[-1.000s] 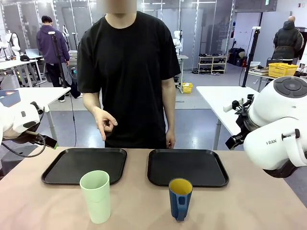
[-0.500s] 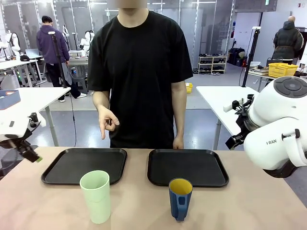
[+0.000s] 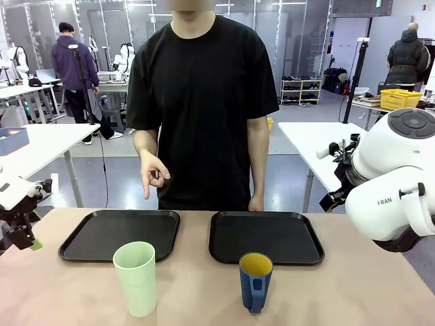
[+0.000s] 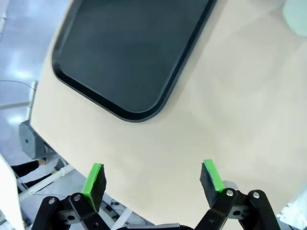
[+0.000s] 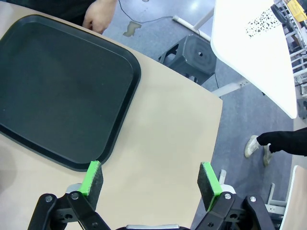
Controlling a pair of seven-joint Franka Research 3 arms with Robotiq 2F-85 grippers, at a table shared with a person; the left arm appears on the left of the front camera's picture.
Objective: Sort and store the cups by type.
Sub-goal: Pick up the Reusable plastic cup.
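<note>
A tall pale mint-green tumbler [image 3: 136,277] stands upright near the table's front edge, in front of the left black tray [image 3: 115,234]. A dark blue mug [image 3: 255,280], yellow inside, stands upright in front of the right black tray [image 3: 265,238], its handle toward me. My left gripper [image 3: 27,238] hangs low at the table's left edge, well left of the tumbler. In the left wrist view it [image 4: 152,179] is open over bare table beside that tray's corner [image 4: 129,52], with a sliver of the tumbler [image 4: 297,14] at the top right. My right gripper [image 5: 151,184] is open over the table beside the right tray [image 5: 57,91].
A person in a black shirt stands at the far side behind the trays, one hand [image 3: 153,173] raised with fingers down, the other hand [image 3: 256,202] at the table's far edge. My right arm's white body [image 3: 394,183] looms at the right. Both trays hold nothing.
My left arm has dropped lower and drawn back toward the table's left edge. The person has shifted slightly to the right. The cups and my right arm have not moved.
</note>
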